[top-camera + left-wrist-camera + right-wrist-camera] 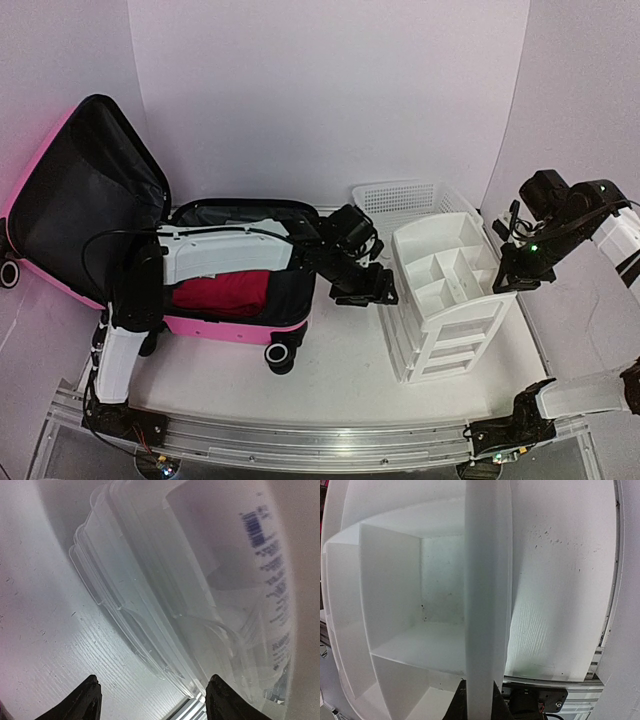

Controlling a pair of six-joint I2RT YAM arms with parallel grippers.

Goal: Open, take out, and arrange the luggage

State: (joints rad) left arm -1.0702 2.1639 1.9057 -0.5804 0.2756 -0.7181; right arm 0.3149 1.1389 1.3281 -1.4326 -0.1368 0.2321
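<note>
**A:** What does the suitcase (215, 328) look like, and where is it?

**B:** It has a hard, glossy pink shell with black zipper trim and sits on the left of the counter (340, 395). The lid (80, 190) is thrown up and leans left, showing its black fabric lining. A folded red cloth (225, 292) lies in the base. 1 black wheel (283, 355) shows at the near right corner.

**A:** And to the right of it?

**B:** There is a white plastic organizer (450, 300), boxy, with open compartments on top and drawer fronts below. Just behind it is a white mesh basket (395, 197).

**A:** How are the arms posed?

**B:** The left arm stretches across the suitcase. The left gripper (368, 290) is just beside the organizer's left side, with its jaws spread and nothing between the 2 black fingers (85, 700). Its wrist view shows translucent, stepped plastic bearing a blue-printed label (257, 530). The right arm bends down from the right, and the right gripper (515, 278) has its jaws clamped on the organizer's thin, smooth right wall.
</note>
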